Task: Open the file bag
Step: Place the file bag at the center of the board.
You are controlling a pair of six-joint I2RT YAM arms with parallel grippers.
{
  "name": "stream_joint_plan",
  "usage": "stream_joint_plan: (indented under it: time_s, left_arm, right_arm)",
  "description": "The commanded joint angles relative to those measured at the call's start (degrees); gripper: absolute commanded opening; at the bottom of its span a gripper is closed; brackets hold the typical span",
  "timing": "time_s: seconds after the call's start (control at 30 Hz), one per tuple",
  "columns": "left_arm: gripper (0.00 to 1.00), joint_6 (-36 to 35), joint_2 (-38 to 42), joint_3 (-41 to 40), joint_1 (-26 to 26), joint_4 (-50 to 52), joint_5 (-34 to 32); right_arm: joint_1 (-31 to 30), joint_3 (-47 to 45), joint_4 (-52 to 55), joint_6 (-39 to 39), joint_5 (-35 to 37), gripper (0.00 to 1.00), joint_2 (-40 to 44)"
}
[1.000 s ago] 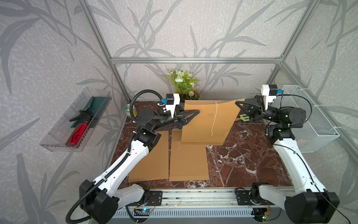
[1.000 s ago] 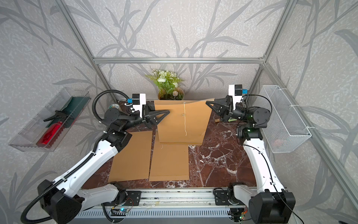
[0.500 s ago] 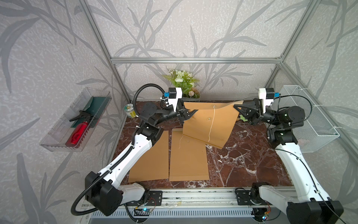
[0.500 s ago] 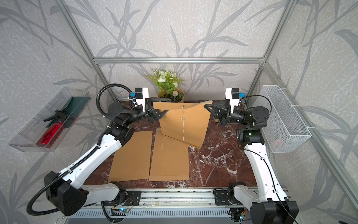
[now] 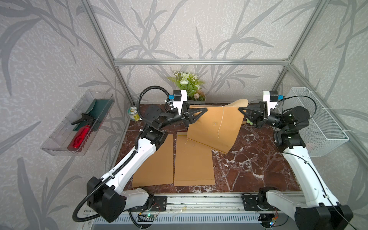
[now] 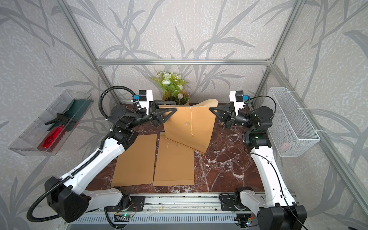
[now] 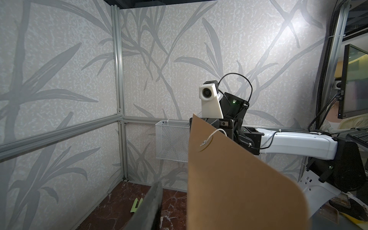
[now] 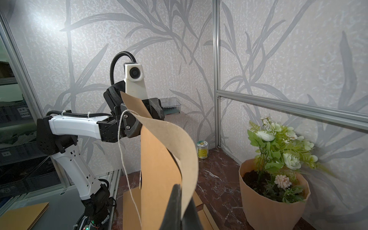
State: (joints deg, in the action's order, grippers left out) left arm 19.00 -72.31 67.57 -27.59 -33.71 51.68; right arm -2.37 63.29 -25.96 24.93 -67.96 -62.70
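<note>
While the kraft file bag [image 5: 215,127] hangs raised above the far half of the marble tabletop [image 5: 258,163], tilted with its lower edge slanting down toward the right arm's side, the two arms meet it at its top corners. The right gripper [image 5: 242,110] has its jaws pressed together on the corner nearest it; the right wrist view shows the fingers [image 8: 175,201] pinching the edge of the flap [image 8: 169,135], which curls up and away from the bag's body, so the mouth is partly lifted. The left gripper [image 5: 204,105] sits at the opposite top corner with its jaws spread, one in front of the paper and one behind. In the left wrist view a clear gap separates the visible finger [image 7: 149,207] from the sheet. A white closure string [image 5: 221,121] dangles loose down the bag's face past a small round button [image 5: 214,123]. The lowest corner hangs clear above the tabletop. Two more kraft bags [image 5: 155,161] [image 5: 193,159] lie flat side by side nearer the rail, and a potted plant [image 5: 188,85] stands against the back wall
</note>
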Motion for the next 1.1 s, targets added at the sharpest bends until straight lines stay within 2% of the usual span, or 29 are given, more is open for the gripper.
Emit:
stream_joint_plan:
  time_s: [0.0, 0.33, 0.4, 0.57, 0.67, 0.8, 0.87, 1.07]
  left_arm:
    - [0.38, -2.52, 2.30, 1.86, -0.18, 1.96, 0.17]
    - [0.39, -5.63, 3.76, 1.95, -0.18, 7.79, -0.88]
    - [0.33, -5.13, 3.51, 1.95, -0.15, 7.20, -0.71]
    - [0.11, -4.11, 2.93, 1.88, -0.18, 5.73, -0.37]
    - [0.02, -2.87, 2.57, 1.69, -0.18, 4.18, -0.94]
    - [0.00, 3.21, 1.59, 0.61, -0.18, -1.82, -2.61]
    - [0.00, 6.23, 1.05, 0.04, -0.18, -4.65, -3.57]
    - [0.00, 10.47, 0.22, 0.10, -0.07, -6.10, -5.47]
  right_arm:
    - [-0.53, 1.99, 0.47, -1.15, -0.20, 0.00, 0.03]
    - [-0.53, 2.59, -0.36, -0.73, 0.46, 0.00, -0.06]
    - [-0.53, 2.63, -0.50, -0.50, 0.46, 0.00, -0.08]
    - [-0.62, 2.41, -0.56, -0.56, 0.11, 0.00, 0.20]
    - [-0.62, 2.15, 0.01, -1.01, -0.06, 0.00, 0.29]
    - [-0.62, 1.71, 1.81, -2.49, 0.35, 0.00, 0.59]
    - [-0.62, 1.49, 3.03, -3.55, 1.04, 0.06, 0.86]
    - [-0.61, 0.76, 6.04, -5.89, 1.60, 0.39, 1.17]
